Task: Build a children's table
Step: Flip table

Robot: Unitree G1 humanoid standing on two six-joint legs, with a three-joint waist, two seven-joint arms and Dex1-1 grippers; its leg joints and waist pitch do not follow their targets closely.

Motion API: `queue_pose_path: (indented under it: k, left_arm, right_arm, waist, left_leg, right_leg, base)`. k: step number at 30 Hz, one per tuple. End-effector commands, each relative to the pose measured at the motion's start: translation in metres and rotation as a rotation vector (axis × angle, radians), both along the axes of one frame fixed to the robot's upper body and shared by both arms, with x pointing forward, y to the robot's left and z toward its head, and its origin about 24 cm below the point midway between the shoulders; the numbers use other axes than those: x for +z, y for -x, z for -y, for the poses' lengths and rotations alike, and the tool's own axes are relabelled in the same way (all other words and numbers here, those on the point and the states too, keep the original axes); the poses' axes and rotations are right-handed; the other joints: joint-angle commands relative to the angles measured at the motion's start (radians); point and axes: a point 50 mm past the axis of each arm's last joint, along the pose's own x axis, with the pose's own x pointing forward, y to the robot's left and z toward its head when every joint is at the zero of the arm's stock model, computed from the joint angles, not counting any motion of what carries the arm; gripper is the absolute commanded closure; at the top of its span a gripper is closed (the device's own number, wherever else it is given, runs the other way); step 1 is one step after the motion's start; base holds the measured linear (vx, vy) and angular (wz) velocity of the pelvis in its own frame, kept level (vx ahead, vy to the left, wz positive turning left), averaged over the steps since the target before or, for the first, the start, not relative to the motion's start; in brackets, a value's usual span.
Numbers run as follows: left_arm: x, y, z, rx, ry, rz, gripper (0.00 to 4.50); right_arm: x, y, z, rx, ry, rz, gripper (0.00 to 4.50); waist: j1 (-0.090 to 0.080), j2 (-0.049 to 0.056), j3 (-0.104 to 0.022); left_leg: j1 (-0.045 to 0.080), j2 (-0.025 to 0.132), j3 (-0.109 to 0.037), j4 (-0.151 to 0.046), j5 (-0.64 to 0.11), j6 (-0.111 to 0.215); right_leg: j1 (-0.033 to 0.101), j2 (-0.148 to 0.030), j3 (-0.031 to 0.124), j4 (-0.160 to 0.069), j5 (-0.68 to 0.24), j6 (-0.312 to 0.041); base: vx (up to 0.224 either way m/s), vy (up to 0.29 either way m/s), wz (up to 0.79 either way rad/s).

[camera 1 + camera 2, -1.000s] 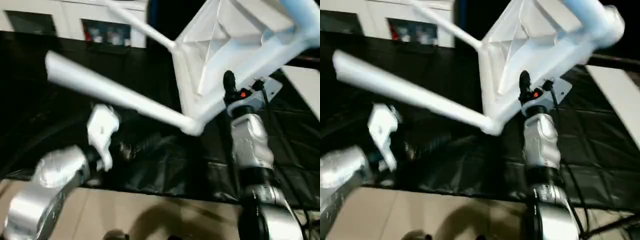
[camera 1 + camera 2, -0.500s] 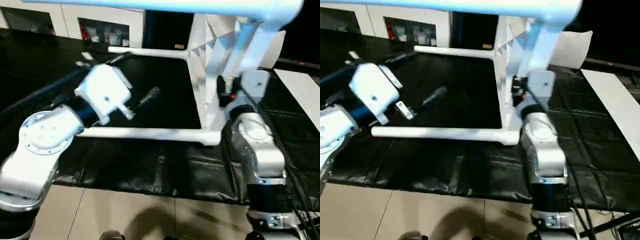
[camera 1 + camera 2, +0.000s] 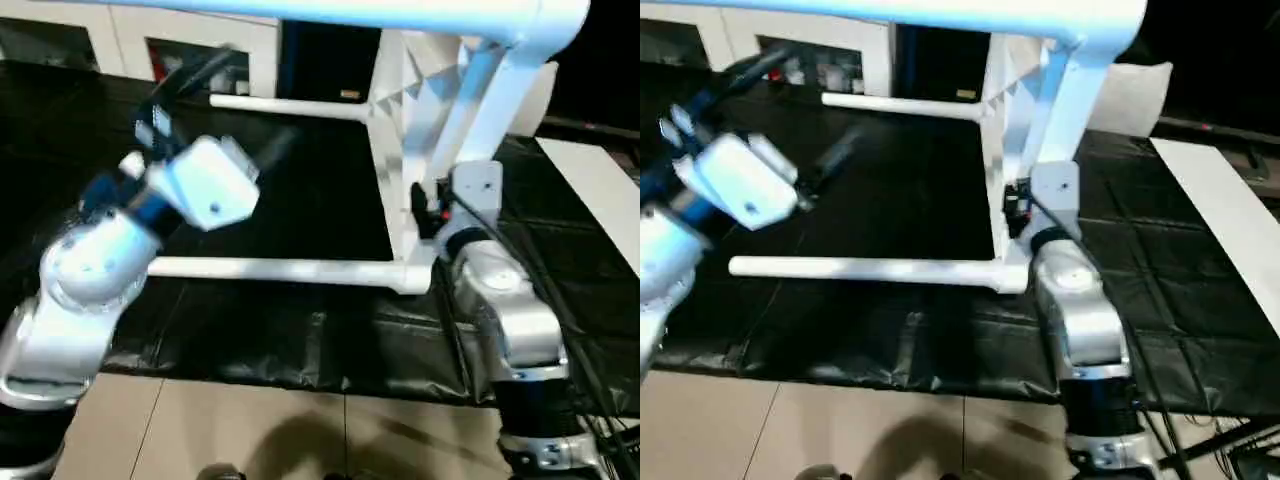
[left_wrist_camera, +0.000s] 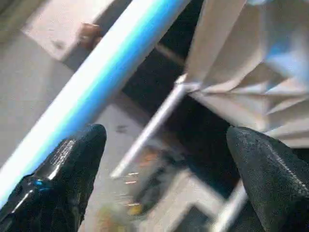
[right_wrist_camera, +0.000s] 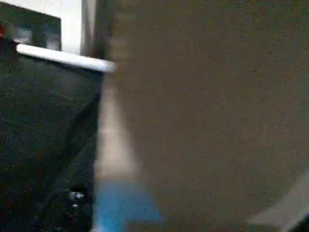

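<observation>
Our left gripper (image 4: 159,179) has swung up to the frame's upper left, fingers (image 4: 72,164) spread wide, table (image 3: 440,150) on its side centre-right, right gripper (image 3: 425,205) against it, fingers unreadable, cabinet (image 3: 180,45) behind, black mat (image 3: 300,330) beneath.

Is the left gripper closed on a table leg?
No, the left gripper is wide open, with the legs beyond its fingers.

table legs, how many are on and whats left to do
Four long white legs show plugged into the white plastic tabletop, which stands on its edge on the black mat. The left gripper is open, holding nothing; the right gripper is at the tabletop's edge. Standing the table upright remains.
</observation>
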Motion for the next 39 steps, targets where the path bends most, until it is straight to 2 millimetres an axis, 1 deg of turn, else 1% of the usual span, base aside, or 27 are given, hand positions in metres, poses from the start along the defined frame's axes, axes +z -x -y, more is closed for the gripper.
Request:
queue_pose_path:
  k: [1,2,5,6,7,8,9,10,11,13,15,16,18,20,21,23,24,26,27,31,32,33,34,36,37,38,39]
  left_arm:
    - [0.006,-0.001,0.001,0.045,-0.05,0.104,0.0]
    - [0.011,-0.003,-0.001,0.078,-0.056,0.149,0.0]
    - [0.025,-0.005,-0.005,0.135,-0.081,0.272,0.0]
    - [0.027,-0.006,-0.005,0.143,-0.086,0.297,0.0]
    - [0.029,-0.008,-0.006,0.146,-0.091,0.31,0.0]
    - [0.029,-0.01,-0.006,0.151,-0.105,0.317,0.0]
    - [0.029,-0.012,-0.006,0.155,-0.117,0.32,0.0]
    - [0.029,-0.014,-0.006,0.156,-0.121,0.32,0.0]
    - [0.03,-0.016,-0.006,0.167,-0.124,0.334,0.0]
    - [0.034,-0.019,-0.007,0.184,-0.115,0.358,0.0]
    - [0.038,-0.025,-0.008,0.202,-0.123,0.375,0.0]
    - [0.038,-0.026,-0.008,0.204,-0.124,0.378,0.0]
    - [0.043,-0.034,-0.009,0.225,-0.122,0.389,0.0]
    - [0.044,-0.037,-0.01,0.23,-0.119,0.391,0.0]
    - [0.049,-0.04,-0.01,0.229,-0.104,0.411,0.0]
    - [0.05,-0.041,-0.007,0.206,-0.1,0.413,0.28]
    - [0.05,-0.041,-0.006,0.201,-0.102,0.415,0.35]
    - [0.048,-0.043,-0.003,0.182,-0.096,0.396,0.39]
    - [0.047,-0.044,-0.001,0.177,-0.093,0.392,0.61]
    - [0.046,-0.048,0.0,0.173,-0.067,0.378,0.83]
    - [0.046,-0.049,0.0,0.164,-0.061,0.366,1.06]
    - [0.045,-0.05,0.001,0.157,-0.058,0.355,1.15]
    - [0.045,-0.05,0.001,0.155,-0.056,0.351,1.2]
    - [0.043,-0.051,0.001,0.157,-0.055,0.336,1.36]
    - [0.042,-0.053,0.0,0.161,-0.048,0.321,1.36]
    - [0.042,-0.053,0.0,0.162,-0.047,0.318,1.6]
    - [0.043,-0.053,0.001,0.145,-0.041,0.298,1.65]
  right_arm:
    - [-0.01,0.001,0.009,-0.025,0.038,-0.037,1.01]
    - [-0.012,0.001,0.01,-0.027,0.046,-0.038,1.01]
    - [-0.013,0.002,0.01,-0.025,0.047,-0.04,1.01]
    - [-0.013,0.002,0.01,-0.024,0.047,-0.04,1.01]
    - [-0.014,0.002,0.009,-0.023,0.045,-0.04,1.01]
    - [-0.014,0.002,0.008,-0.02,0.043,-0.041,1.01]
    - [-0.014,0.002,0.008,-0.018,0.042,-0.041,1.01]
    - [-0.014,0.002,0.007,-0.017,0.042,-0.04,1.01]
    - [-0.014,0.002,0.007,-0.015,0.043,-0.04,1.01]
    - [-0.014,0.002,0.006,-0.009,0.047,-0.039,1.01]
    - [-0.014,0.001,0.005,-0.004,0.049,-0.038,1.01]
    - [-0.014,0.001,0.005,-0.002,0.049,-0.038,1.17]
    - [-0.014,0.0,0.003,0.015,0.039,-0.042,1.36]
    - [-0.014,0.0,0.003,0.023,0.041,-0.044,1.46]
    - [-0.014,0.0,0.002,0.024,0.054,-0.044,1.59]
    - [-0.014,0.0,0.003,0.022,0.069,-0.044,1.78]
    - [-0.014,0.0,0.003,0.021,0.071,-0.044,1.82]
    - [-0.013,0.0,0.002,0.026,0.075,-0.041,2.04]
    - [-0.013,0.0,0.002,0.034,0.08,-0.039,2.13]
    - [-0.015,0.002,0.001,0.061,0.103,-0.045,2.25]
    - [-0.015,0.002,0.002,0.059,0.111,-0.046,2.32]
    - [-0.015,0.002,0.003,0.055,0.118,-0.046,2.33]
    - [-0.014,0.002,0.004,0.054,0.121,-0.045,2.33]
    - [-0.013,0.002,0.005,0.055,0.123,-0.038,2.36]
    - [-0.011,0.001,0.005,0.057,0.129,-0.033,2.36]
    - [-0.011,0.001,0.005,0.057,0.133,-0.032,2.37]
    - [-0.009,0.0,0.008,0.057,0.162,-0.026,2.37]
  waist:
    - [-0.002,0.024,-0.061]
    - [-0.003,0.025,-0.061]
    - [-0.002,0.027,-0.062]
    - [-0.001,0.025,-0.062]
    - [-0.001,0.029,-0.063]
    - [-0.001,0.028,-0.063]
    - [0.001,0.034,-0.064]
    - [0.0,0.032,-0.065]
    - [0.0,0.034,-0.065]
    - [0.0,0.034,-0.066]
    - [0.0,0.035,-0.065]
    - [0.001,0.035,-0.065]
    - [0.001,0.041,-0.065]
    - [0.001,0.037,-0.065]
    - [0.002,0.039,-0.066]
    - [0.003,0.043,-0.067]
    - [0.003,0.041,-0.068]
    - [0.003,0.043,-0.069]
    - [0.003,0.044,-0.068]
    - [0.004,0.043,-0.067]
    - [0.004,0.044,-0.067]
    - [0.004,0.049,-0.067]
    - [0.004,0.044,-0.067]
    - [0.004,0.045,-0.067]
    - [0.005,0.051,-0.066]
    - [0.005,0.05,-0.067]
    - [0.006,0.05,-0.066]
  left_leg:
    - [0.006,0.059,-0.029,-0.075,-0.203,-0.052]
    - [0.008,0.06,-0.029,-0.076,-0.218,-0.054]
    - [0.008,0.059,-0.032,-0.074,-0.221,-0.052]
    - [0.008,0.058,-0.032,-0.073,-0.221,-0.049]
    - [0.006,0.058,-0.033,-0.073,-0.215,-0.05]
    - [0.007,0.058,-0.033,-0.073,-0.215,-0.049]
    - [0.007,0.058,-0.033,-0.072,-0.211,-0.049]
    - [0.007,0.059,-0.033,-0.073,-0.207,-0.051]
    - [0.006,0.059,-0.034,-0.073,-0.204,-0.052]
    - [0.006,0.059,-0.033,-0.073,-0.198,-0.053]
    - [0.008,0.059,-0.033,-0.073,-0.204,-0.053]
    - [0.009,0.059,-0.035,-0.074,-0.218,-0.055]
    - [0.009,0.058,-0.036,-0.073,-0.227,-0.055]
    - [0.008,0.059,-0.036,-0.073,-0.224,-0.053]
    - [0.007,0.059,-0.035,-0.072,-0.215,-0.051]
    - [0.008,0.059,-0.035,-0.072,-0.203,-0.053]
    - [0.007,0.061,-0.036,-0.072,-0.199,-0.054]
    - [0.007,0.062,-0.036,-0.072,-0.192,-0.056]
    - [0.007,0.061,-0.035,-0.072,-0.195,-0.056]
    - [0.007,0.059,-0.034,-0.071,-0.204,-0.053]
    - [0.006,0.058,-0.033,-0.071,-0.203,-0.048]
    - [0.007,0.059,-0.034,-0.071,-0.204,-0.048]
    - [0.005,0.059,-0.033,-0.07,-0.201,-0.044]
    - [0.004,0.056,-0.031,-0.069,-0.192,-0.035]
    - [0.005,0.056,-0.031,-0.069,-0.191,-0.031]
    - [0.005,0.055,-0.03,-0.068,-0.19,-0.029]
    - [0.005,0.055,-0.03,-0.068,-0.194,-0.027]
  right_leg:
    - [0.048,-0.094,0.079,-0.078,-0.312,0.031]
    - [0.047,-0.095,0.079,-0.08,-0.322,0.027]
    - [0.049,-0.098,0.078,-0.08,-0.31,0.013]
    - [0.049,-0.098,0.078,-0.081,-0.314,0.012]
    - [0.051,-0.099,0.079,-0.078,-0.301,0.005]
    - [0.05,-0.098,0.078,-0.079,-0.299,0.003]
    - [0.05,-0.098,0.079,-0.076,-0.284,-0.004]
    - [0.051,-0.098,0.079,-0.074,-0.266,-0.012]
    - [0.051,-0.098,0.079,-0.072,-0.255,-0.017]
    - [0.052,-0.098,0.079,-0.069,-0.227,-0.032]
    - [0.05,-0.097,0.079,-0.07,-0.23,-0.035]
    - [0.052,-0.099,0.079,-0.071,-0.243,-0.039]
    - [0.053,-0.101,0.078,-0.072,-0.248,-0.04]
    - [0.054,-0.102,0.079,-0.073,-0.248,-0.043]
    - [0.054,-0.102,0.079,-0.073,-0.238,-0.047]
    - [0.054,-0.102,0.079,-0.07,-0.214,-0.055]
    - [0.056,-0.103,0.08,-0.067,-0.201,-0.061]
    - [0.056,-0.103,0.08,-0.064,-0.18,-0.072]
    - [0.057,-0.103,0.08,-0.064,-0.177,-0.076]
    - [0.058,-0.104,0.08,-0.067,-0.199,-0.074]
    - [0.059,-0.104,0.08,-0.069,-0.208,-0.07]
    - [0.058,-0.105,0.08,-0.07,-0.209,-0.072]
    - [0.06,-0.104,0.08,-0.07,-0.211,-0.073]
    - [0.059,-0.104,0.08,-0.07,-0.227,-0.071]
    - [0.058,-0.104,0.08,-0.074,-0.248,-0.066]
    - [0.058,-0.104,0.08,-0.075,-0.255,-0.062]
    - [0.057,-0.103,0.078,-0.077,-0.274,-0.056]
  base:
    - [0.0,0.0,0.0]
    - [0.0,0.0,0.0]
    - [0.0,0.0,0.0]
    - [0.0,0.0,0.0]
    - [0.0,0.0,0.0]
    - [0.0,0.0,0.0]
    - [0.0,0.0,0.0]
    - [0.0,0.0,0.0]
    - [0.0,0.0,0.0]
    - [0.0,0.0,0.0]
    - [0.0,0.0,0.0]
    - [0.0,0.0,0.0]
    - [0.0,0.0,0.0]
    - [0.0,0.0,0.0]
    - [0.0,0.0,0.0]
    - [0.0,0.0,0.0]
    - [0.0,0.0,0.0]
    - [0.0,0.0,0.0]
    - [0.0,0.0,0.0]
    - [0.0,0.0,0.0]
    - [0.0,0.0,0.0]
    - [0.0,0.0,0.0]
    - [0.0,0.0,0.0]
    - [0.0,0.0,0.0]
    - [0.0,0.0,0.0]
    - [0.0,0.0,0.0]
    - [0.0,0.0,0.0]
